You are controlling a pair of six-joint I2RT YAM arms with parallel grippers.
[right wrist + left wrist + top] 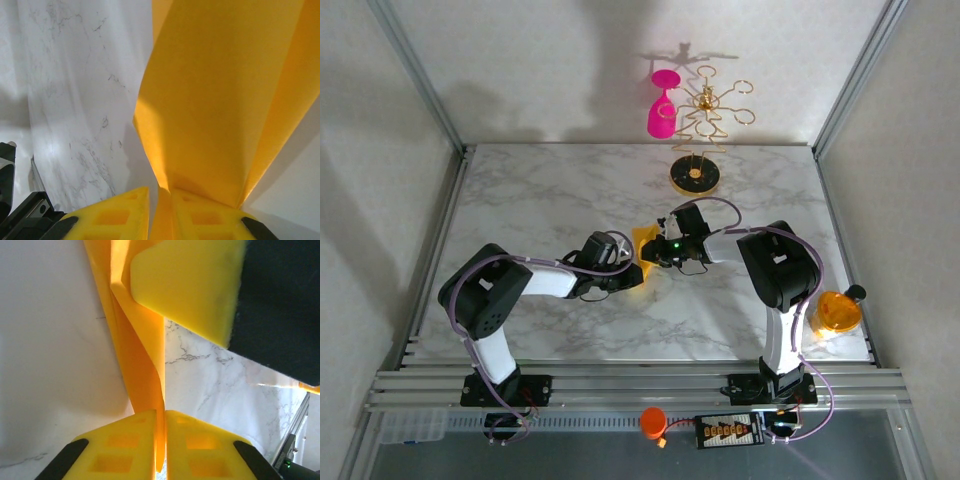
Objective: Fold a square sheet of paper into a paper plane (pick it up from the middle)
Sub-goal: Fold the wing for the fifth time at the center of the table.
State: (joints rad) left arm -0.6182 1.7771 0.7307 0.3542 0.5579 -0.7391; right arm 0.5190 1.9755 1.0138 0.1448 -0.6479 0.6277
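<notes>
While between the fingers of left gripper point(160, 442) and right gripper point(160, 210), creased orange-yellow paper sheet point(225, 100) mid-table, bare white marble tabletop point(520, 190) all round, paper edges cut off.

Overhead rear view; both wrist cameras close against the shared paper point(145, 370)

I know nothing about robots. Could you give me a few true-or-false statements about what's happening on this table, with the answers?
1. The left fingers and the right fingers are both around the orange paper. True.
2. The paper lies flat and uncreased on the table. False: it is folded and between the two sets of fingers.
3. A pink glass hangs on the gold stand at the back. True.
4. The orange disc sits at the table's left edge. False: it is at the right edge, beside the right arm.
</notes>
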